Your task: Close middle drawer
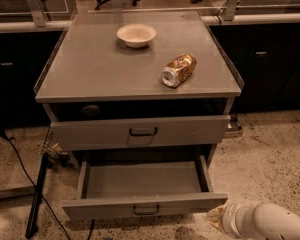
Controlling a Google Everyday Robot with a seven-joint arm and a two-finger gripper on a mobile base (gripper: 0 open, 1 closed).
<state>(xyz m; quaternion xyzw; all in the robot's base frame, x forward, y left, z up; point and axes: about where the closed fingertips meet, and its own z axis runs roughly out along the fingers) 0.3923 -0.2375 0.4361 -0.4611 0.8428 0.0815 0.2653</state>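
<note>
The white arm [267, 224] lies low at the lower right, its tool [216, 217] just beside the right front corner of the pulled-out middle drawer [105, 207]; open or closed, I cannot tell.

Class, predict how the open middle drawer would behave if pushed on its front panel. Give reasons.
The middle drawer looks like rigid metal, so it probably slides straight in without flexing. Its tray holds nothing visible, so it should move lightly. The gripper sits beside one front corner; an off-centre push might skew it.
</note>
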